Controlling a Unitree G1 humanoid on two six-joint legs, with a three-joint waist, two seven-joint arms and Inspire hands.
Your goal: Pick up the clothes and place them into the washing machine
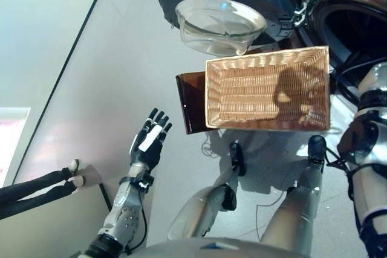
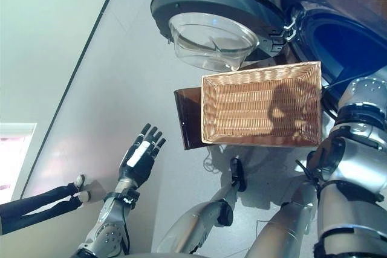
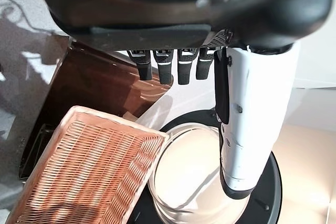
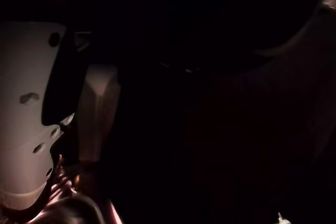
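Observation:
The shallow wicker basket (image 1: 266,89) rests on the low dark brown box (image 1: 190,104) and holds nothing I can see. Behind it the washing machine's round door (image 1: 224,4) hangs open, and the dark drum opening (image 1: 357,22) is at the far right. My left hand (image 1: 148,143) is open with straight fingers, held over the floor left of the box and empty. My right arm (image 1: 372,107) reaches toward the drum opening. In the right wrist view my right hand's white thumb cover (image 4: 26,129) shows in a dark space; its grip is hidden.
A person's legs in black trousers and light shoes (image 1: 36,188) come in at the lower left. The left wrist view shows the basket (image 3: 89,171), the brown box (image 3: 89,82) and the door's glass bowl (image 3: 194,182) past my hand.

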